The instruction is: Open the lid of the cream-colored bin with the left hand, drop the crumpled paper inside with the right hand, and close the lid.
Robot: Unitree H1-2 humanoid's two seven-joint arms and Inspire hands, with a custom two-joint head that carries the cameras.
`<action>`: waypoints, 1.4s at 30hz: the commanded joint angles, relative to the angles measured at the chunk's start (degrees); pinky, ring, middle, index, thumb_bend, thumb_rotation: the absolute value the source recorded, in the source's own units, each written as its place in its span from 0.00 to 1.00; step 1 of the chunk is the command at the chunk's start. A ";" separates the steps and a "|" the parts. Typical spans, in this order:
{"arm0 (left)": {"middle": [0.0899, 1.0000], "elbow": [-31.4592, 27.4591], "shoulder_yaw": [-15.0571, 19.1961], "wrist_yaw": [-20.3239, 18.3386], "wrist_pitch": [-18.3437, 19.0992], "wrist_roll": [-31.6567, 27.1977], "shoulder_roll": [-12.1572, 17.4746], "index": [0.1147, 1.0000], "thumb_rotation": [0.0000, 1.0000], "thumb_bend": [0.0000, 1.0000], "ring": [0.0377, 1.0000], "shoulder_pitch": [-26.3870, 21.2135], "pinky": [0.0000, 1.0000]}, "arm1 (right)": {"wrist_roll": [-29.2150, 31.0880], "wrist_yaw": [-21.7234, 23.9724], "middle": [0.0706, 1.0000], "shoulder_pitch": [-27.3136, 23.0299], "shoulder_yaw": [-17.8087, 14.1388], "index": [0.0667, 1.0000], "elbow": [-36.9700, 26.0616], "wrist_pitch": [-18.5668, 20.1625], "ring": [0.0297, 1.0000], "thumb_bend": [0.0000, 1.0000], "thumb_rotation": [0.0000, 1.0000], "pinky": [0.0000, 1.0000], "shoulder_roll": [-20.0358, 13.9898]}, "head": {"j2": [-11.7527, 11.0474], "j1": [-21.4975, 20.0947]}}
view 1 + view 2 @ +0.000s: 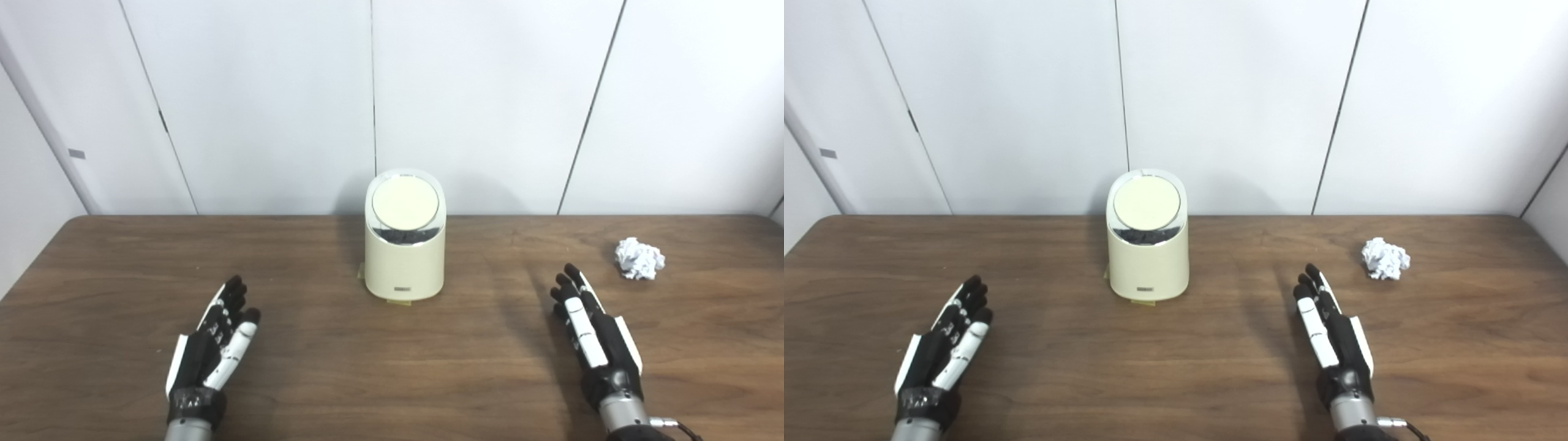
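Observation:
The cream-colored bin (404, 257) stands upright at the middle of the wooden table, near the back. Its round lid (405, 203) is shut and slopes toward me. A crumpled white paper ball (639, 258) lies on the table to the right of the bin. My left hand (214, 343) is open and empty, resting low over the table to the front left of the bin. My right hand (591, 334) is open and empty, to the front left of the paper ball, apart from it.
The brown wooden table (392, 373) runs up to a white panelled wall (392, 104) just behind the bin. A small strip of tape shows at the bin's base (398, 300).

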 commanded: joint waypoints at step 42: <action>0.88 19.94 -32.63 -15.18 15.73 44.29 10.89 0.87 0.14 0.93 0.87 -57.81 0.81 | -8.10 -0.69 0.90 -1.74 3.50 0.95 2.23 -5.66 0.85 0.45 0.88 0.81 -0.83 | -0.25 1.77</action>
